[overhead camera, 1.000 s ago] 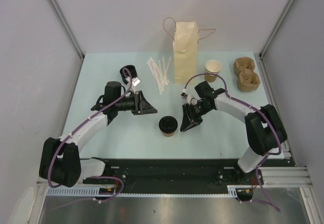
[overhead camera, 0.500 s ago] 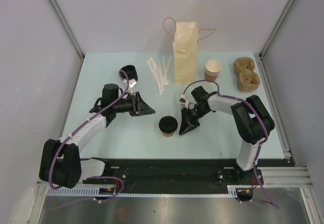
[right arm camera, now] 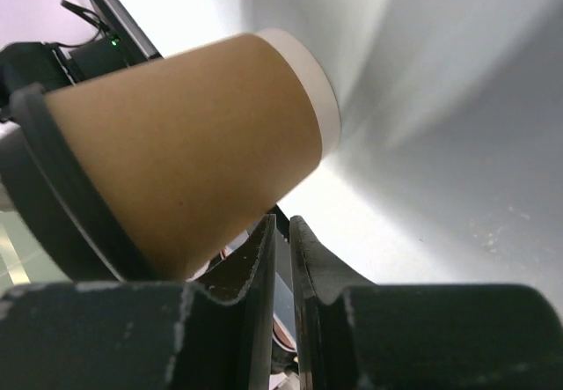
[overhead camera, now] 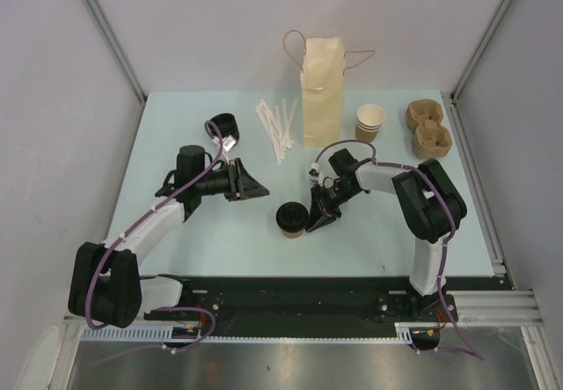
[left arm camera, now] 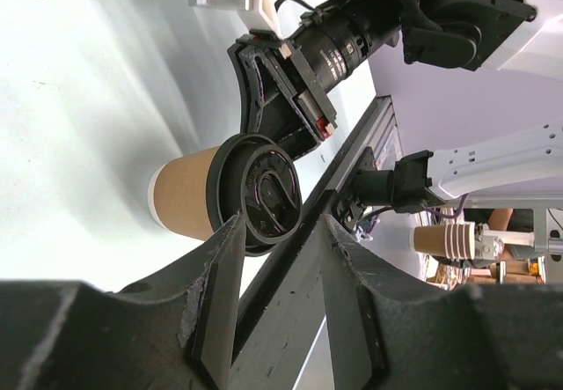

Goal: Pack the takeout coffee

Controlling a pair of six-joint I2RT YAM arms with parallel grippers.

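From above, the small black-lidded tan kraft-paper cup (overhead camera: pixel 291 218) stands upright mid-desk (overhead camera: pixel 387 227), just left of the right tool (overhead camera: pixel 315 221), the left tool (overhead camera: pixel 259 189) farther to its upper left; left wrist view: jaws half apart, empty; right wrist view: jaws nearly together, empty, the cup's wall just past the tips.

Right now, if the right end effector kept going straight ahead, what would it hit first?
The takeout coffee, just ahead of the right end effector; seemingly almost touching, though depth is unclear.
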